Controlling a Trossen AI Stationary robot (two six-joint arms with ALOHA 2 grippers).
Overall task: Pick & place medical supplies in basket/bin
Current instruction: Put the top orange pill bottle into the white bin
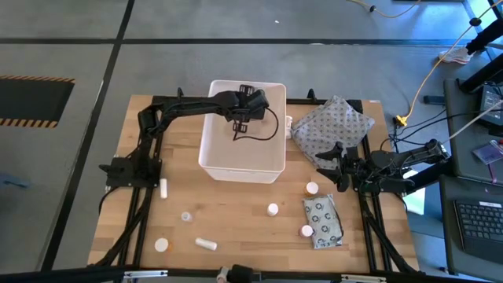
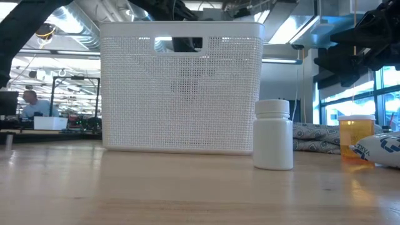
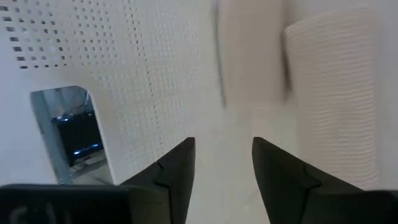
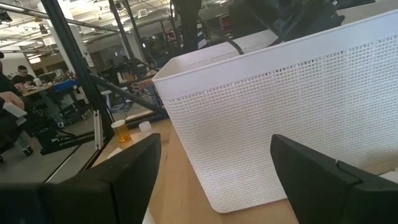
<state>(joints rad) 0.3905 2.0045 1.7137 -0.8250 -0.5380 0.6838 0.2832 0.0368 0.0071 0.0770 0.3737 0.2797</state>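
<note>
Two arms, left gripper (image 1: 242, 118) jaws apart inside basket (image 1: 240, 167), right gripper (image 1: 336, 163) jaws apart, wooden table (image 1: 244, 212)

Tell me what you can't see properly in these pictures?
- Basket bottom: high view, left gripper covers it.
- Tan roll in the basket: left wrist view, blurred and cut off.
- Clear vial: high view, too small for details.
- Grey packet: low view, cut off.
</note>
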